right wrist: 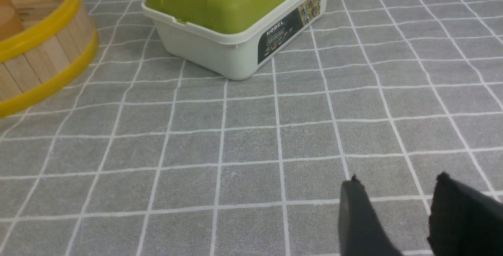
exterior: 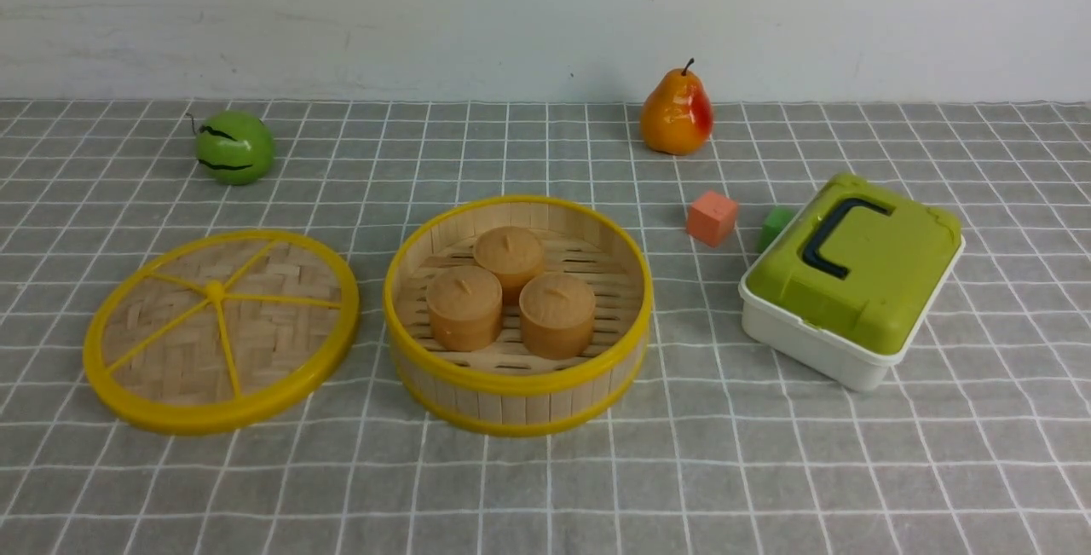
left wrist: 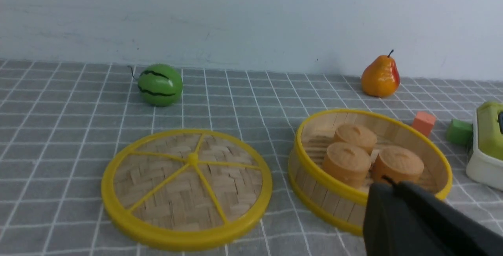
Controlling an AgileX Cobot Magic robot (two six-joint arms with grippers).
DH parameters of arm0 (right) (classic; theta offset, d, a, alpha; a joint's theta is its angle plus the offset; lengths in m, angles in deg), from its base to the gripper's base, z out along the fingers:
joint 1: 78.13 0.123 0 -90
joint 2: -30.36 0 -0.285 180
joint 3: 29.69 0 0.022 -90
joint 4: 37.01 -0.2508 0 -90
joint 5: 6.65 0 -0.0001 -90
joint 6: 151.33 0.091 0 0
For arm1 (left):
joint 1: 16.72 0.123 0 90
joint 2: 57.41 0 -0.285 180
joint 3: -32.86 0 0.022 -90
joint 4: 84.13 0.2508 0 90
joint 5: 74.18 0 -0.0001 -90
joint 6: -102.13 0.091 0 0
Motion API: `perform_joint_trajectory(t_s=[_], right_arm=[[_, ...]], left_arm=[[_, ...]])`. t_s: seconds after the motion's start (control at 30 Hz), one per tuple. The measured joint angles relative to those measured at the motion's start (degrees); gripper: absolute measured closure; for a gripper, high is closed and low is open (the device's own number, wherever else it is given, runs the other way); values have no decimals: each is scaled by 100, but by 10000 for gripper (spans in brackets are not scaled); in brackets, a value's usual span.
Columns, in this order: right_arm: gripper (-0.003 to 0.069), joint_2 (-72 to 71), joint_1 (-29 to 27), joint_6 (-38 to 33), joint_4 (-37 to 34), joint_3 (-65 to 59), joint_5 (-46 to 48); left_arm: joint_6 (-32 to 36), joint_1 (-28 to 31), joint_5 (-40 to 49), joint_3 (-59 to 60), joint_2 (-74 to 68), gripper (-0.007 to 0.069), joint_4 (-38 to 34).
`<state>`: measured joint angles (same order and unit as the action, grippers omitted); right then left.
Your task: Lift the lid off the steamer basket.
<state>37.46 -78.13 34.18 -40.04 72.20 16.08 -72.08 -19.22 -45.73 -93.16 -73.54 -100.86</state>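
The lid [exterior: 222,329], a woven bamboo disc with a yellow rim and spokes, lies flat on the cloth to the left of the steamer basket [exterior: 517,384]; it also shows in the left wrist view [left wrist: 186,187]. The basket is uncovered and holds three brown buns [exterior: 509,295]. It shows in the left wrist view [left wrist: 326,197] and partly in the right wrist view [right wrist: 43,59]. My left gripper [left wrist: 389,183] is shut and empty, near the basket's near side. My right gripper [right wrist: 397,181] is open and empty over bare cloth. Neither arm shows in the front view.
A white box with a green top and black handle [exterior: 852,278] stands right of the basket. A pink cube [exterior: 712,217] and a green cube [exterior: 776,227] lie left of it. A pear [exterior: 677,112] and a toy watermelon [exterior: 233,147] sit near the back wall.
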Motion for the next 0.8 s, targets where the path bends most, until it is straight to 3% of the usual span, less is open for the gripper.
perform_joint_trajectory(t_s=[0.17,0.4,0.57,0.63,0.8], right_arm=[[418,0,0,0,0,0,0],[418,0,-2,0,0,0,0],[418,0,0,0,0,0,0],[418,0,0,0,0,0,0],[418,0,0,0,0,0,0]], left_arm=[[5,-154,10,526,5,637,-277],[5,-208,17,973,58,637,-128],[-1,-548,-659,1704,757,637,-12],[-152,-670,-1398,2302,889,637,192],[-439,-676,-1221,2470,895,637,989]])
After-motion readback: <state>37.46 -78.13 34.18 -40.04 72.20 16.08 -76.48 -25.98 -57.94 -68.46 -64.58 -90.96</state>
